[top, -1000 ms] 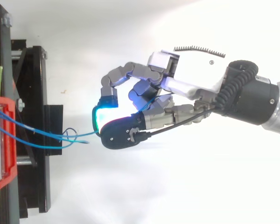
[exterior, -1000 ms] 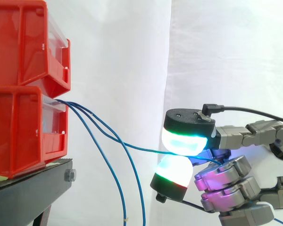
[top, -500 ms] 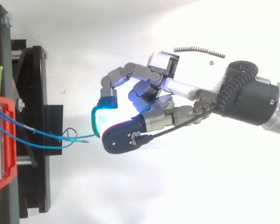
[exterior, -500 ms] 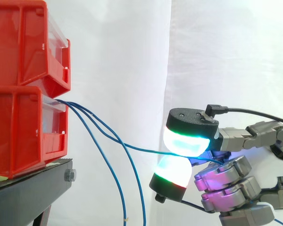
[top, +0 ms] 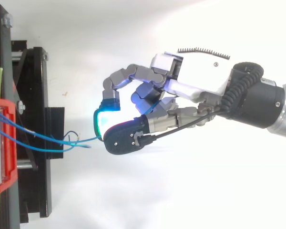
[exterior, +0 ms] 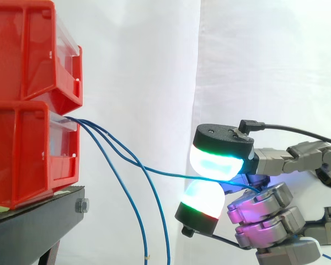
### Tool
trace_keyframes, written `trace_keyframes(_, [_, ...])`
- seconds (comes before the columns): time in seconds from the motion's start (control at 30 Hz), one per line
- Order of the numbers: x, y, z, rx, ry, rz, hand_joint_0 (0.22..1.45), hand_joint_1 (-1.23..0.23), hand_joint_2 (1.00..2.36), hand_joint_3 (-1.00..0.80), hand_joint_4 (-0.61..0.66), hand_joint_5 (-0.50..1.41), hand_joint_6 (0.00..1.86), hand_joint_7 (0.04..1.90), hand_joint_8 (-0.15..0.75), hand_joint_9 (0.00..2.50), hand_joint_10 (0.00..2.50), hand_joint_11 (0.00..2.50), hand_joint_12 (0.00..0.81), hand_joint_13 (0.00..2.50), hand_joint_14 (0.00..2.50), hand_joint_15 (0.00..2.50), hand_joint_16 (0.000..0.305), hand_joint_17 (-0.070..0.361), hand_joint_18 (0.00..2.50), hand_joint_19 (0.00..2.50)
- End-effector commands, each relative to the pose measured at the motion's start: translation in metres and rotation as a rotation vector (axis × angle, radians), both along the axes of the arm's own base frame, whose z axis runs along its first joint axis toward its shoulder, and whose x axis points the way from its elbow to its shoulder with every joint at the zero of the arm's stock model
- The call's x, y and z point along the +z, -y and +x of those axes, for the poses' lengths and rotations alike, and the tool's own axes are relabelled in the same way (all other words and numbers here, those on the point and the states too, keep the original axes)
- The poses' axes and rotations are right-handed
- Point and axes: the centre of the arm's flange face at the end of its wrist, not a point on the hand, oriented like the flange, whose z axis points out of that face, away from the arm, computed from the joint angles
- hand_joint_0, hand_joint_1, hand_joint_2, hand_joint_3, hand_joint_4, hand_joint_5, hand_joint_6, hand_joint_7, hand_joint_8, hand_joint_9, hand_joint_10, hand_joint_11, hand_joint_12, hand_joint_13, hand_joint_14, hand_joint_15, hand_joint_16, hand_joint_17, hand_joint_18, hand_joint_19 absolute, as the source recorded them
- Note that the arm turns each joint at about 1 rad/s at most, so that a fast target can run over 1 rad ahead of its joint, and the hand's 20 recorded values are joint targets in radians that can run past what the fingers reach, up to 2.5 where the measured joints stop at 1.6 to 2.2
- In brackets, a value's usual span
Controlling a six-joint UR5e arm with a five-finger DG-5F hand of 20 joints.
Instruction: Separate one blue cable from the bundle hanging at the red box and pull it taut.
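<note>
Pinching one blue cable [exterior: 165, 174] between two glowing fingertips [exterior: 215, 163], the hand [top: 195, 78] keeps its other fingers curled underneath and grips nothing else. The held cable runs from the front of the lower red bin [exterior: 22, 154] across to the pinch with a slight sag, so it looks not quite taut. The main risk is the thin cable sliding out from between the rounded pads once the pull gets harder. The cables also leave the bin close together and cross near it, so a snag there could drag the loose cables [exterior: 161, 210] along. Too sharp a tug might shift the bin on the black stand [exterior: 33, 226]. I count three blue cables, one held and two hanging free, two stacked red bins including the upper bin [exterior: 22, 49], and one hand.
</note>
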Motion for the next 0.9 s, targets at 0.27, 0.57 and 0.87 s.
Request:
trace_keyframes(0.27, [0.0005, 0.0000, -0.0001, 0.000, 0.001, 0.000, 0.60, -0.71, 1.00, -0.50, 0.18, -0.20, 0.85, 1.20, 0.336, 1.00, 1.59, 1.64, 0.402, 0.93, 2.50, 1.47, 0.047, 0.105, 1.38, 1.44])
trace_keyframes(0.57, [-0.0006, 0.0000, -0.0001, 0.000, -0.001, 0.000, 0.59, -0.68, 1.00, -0.50, 0.18, -0.20, 0.85, 1.19, 0.337, 1.01, 1.59, 1.64, 0.403, 0.93, 2.50, 1.46, 0.046, 0.103, 1.39, 1.44])
trace_keyframes(0.87, [0.0005, 0.0000, -0.0001, 0.000, 0.001, 0.000, 0.65, -0.74, 1.03, -0.17, 0.08, -0.19, 0.87, 1.25, 0.332, 1.03, 1.59, 1.65, 0.394, 0.95, 2.50, 1.49, 0.046, 0.105, 1.40, 1.42])
